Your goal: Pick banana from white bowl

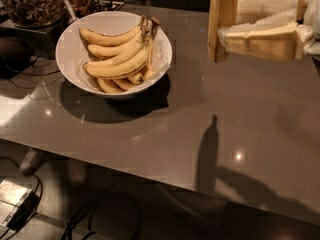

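My gripper (226,30) is at the top right, high above the table, shut on the banana (221,19). The banana is long and yellow and hangs nearly upright between the cream fingers (260,43), well to the right of the white bowl (70,36). Its top runs out of view. The white bowl stands at the upper left of the grey table (210,119). It holds a bunch of yellow bananas (119,59) joined at brown stems.
A dark glass jar of brown bits (27,4) stands behind the bowl at the far left, with other dark items and cables beside it. The table's front edge runs across the lower part of the view. Cables and a small box (12,199) lie on the floor below.
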Tool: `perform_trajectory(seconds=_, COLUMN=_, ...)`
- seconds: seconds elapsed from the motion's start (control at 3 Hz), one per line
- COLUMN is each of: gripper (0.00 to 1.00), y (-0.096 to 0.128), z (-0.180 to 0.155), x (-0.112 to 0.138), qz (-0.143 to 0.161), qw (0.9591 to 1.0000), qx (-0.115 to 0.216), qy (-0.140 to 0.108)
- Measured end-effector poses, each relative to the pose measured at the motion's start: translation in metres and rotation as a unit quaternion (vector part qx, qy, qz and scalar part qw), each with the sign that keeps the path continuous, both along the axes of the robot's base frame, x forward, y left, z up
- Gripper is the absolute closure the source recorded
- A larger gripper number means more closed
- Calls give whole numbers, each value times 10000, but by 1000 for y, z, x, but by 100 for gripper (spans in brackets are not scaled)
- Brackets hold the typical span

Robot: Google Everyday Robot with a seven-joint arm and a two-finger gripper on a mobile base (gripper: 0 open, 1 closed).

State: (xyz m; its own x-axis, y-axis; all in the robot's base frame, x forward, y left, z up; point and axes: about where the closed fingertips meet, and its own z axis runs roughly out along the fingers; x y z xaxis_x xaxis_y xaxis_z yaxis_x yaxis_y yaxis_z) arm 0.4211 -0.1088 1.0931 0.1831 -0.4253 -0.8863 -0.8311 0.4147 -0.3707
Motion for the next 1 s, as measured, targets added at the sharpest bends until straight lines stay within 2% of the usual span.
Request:
perform_trajectory(seconds=0.33, gripper=100, y=-24, z=4, x=-9, qz=-342, qw=9994, qx=39, qy=-81)
perform_trajectory(seconds=0.67, gripper=100, y=-24, z=4, x=-9, qz=-343, qw=9994, qx=39, qy=-81)
perform_trajectory(seconds=1.0, gripper=100, y=-30, z=0, x=-7, qz=-603, qw=9982, qx=-6, qy=-3)
